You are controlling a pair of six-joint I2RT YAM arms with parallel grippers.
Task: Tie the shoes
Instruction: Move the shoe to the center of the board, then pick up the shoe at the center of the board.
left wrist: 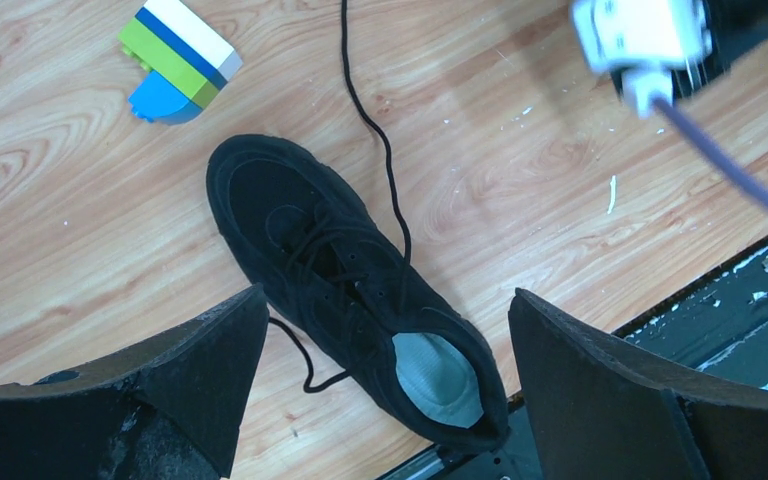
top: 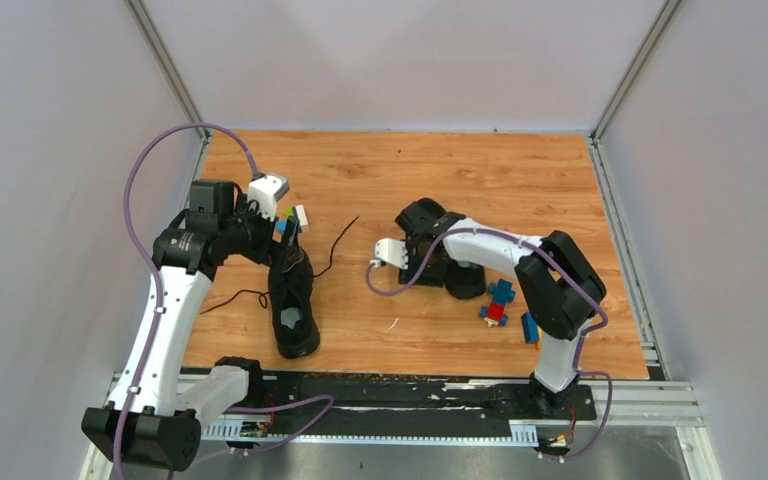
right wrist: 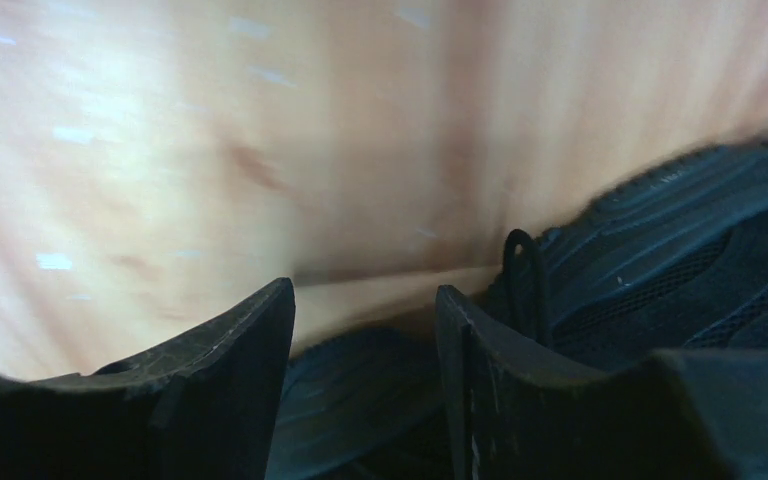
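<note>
- Top external view: the left shoe (top: pixel 293 300) lies on the left part of the tabletop (top: pixel 440 170), toe away from the arm bases and heel near the front edge. The left end effector (left wrist: pixel 387 293) hangs above it without touching.
- In the left wrist view its fingers (left wrist: pixel 210 370) stand wide apart with nothing between them. The shoe shows below in the gap, with a pale grey insole and untied lacing.
- One loose lace (left wrist: pixel 380 140) runs from the eyelets past the toe onto the wood. A second lace end (top: pixel 230 297) trails off toward the left of the top view.
- A block stack (left wrist: pixel 180 55) of green, blue and white sits just beyond the toe.
- The left arm rises from its base, folds at the elbow and points its wrist downward.
- The right shoe (right wrist: pixel 680 230) lies right of centre, largely hidden under the right arm from above.
- The right end effector (right wrist: pixel 365 290) is low against this shoe, jaws partly apart and gripping it. A thin lace loop (right wrist: pixel 525 270) stands just beside one finger. The wood behind is blurred.
- The right arm bends back leftward from its base, forearm low.
- Red and blue toy blocks (top: pixel 498 300) lie just right of that shoe.
- The tabletop is wood-grained, with pale walls (top: pixel 410 60) on three sides and a black rail (top: pixel 410 390) along the near edge.
</note>
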